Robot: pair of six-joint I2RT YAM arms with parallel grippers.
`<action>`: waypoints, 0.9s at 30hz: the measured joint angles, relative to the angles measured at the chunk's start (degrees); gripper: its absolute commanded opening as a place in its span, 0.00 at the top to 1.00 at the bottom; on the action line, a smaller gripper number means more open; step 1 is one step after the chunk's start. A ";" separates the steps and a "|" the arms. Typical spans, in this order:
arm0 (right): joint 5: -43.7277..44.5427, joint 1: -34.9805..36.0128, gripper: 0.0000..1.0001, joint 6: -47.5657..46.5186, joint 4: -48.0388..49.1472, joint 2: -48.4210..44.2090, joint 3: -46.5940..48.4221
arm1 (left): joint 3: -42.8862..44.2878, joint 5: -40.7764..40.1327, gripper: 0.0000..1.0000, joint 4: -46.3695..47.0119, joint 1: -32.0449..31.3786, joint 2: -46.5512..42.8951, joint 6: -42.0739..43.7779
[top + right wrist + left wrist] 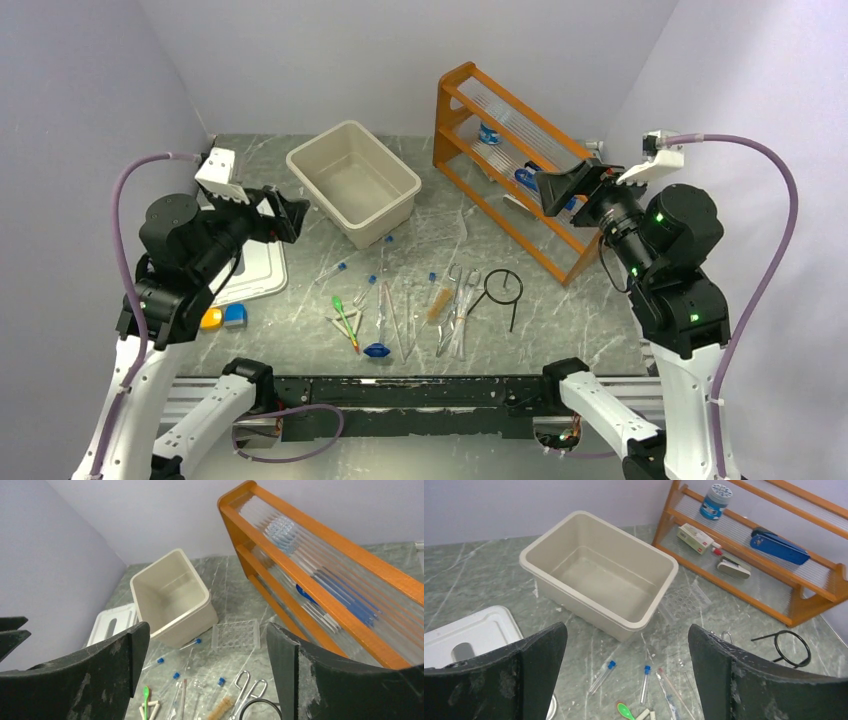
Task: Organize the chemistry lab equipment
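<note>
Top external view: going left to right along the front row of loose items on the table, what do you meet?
orange block → blue block → green spoon → brush → black wire ring stand

A robot test cell staged as a chemistry lab is shown: a marbled desk (580, 330) is enclosed by plain lilac walls (400, 60), and blue-capped test tubes (602, 677), a clear tube rack (236, 635) and a wire ring stand (514, 315) are laid out.
</note>
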 measured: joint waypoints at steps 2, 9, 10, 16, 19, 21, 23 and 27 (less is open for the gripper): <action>-1.14 -0.31 0.05 0.13 -0.48 0.13 -0.15 | -0.98 1.60 0.04 1.11 -0.17 -0.15 -0.15; -2.29 -0.70 0.05 0.76 -3.76 1.51 -0.70 | -7.65 12.85 0.03 11.26 -0.68 -1.36 -2.21; -2.38 -0.74 0.06 0.90 -4.15 1.75 -1.09 | -9.07 15.17 0.03 13.46 -0.72 -1.44 -3.04; -4.15 -0.87 0.10 1.46 -5.46 2.60 -4.74 | -14.84 24.79 0.08 26.73 -0.96 0.52 -11.52; -4.68 -0.90 0.13 2.01 -5.33 3.54 -5.75 | -16.57 26.91 0.11 32.22 -2.45 3.39 -16.85; -4.85 -0.90 0.14 2.47 -4.83 4.02 -6.78 | -17.07 26.82 0.12 34.32 -5.25 6.10 -19.47; -5.05 -0.98 0.16 3.28 -3.54 4.28 -8.20 | -17.00 25.62 0.13 34.95 -9.49 9.42 -21.24; -5.75 -1.01 0.19 4.92 -0.61 4.33 -11.26 | -14.62 19.82 0.20 34.25 -21.79 18.51 -22.51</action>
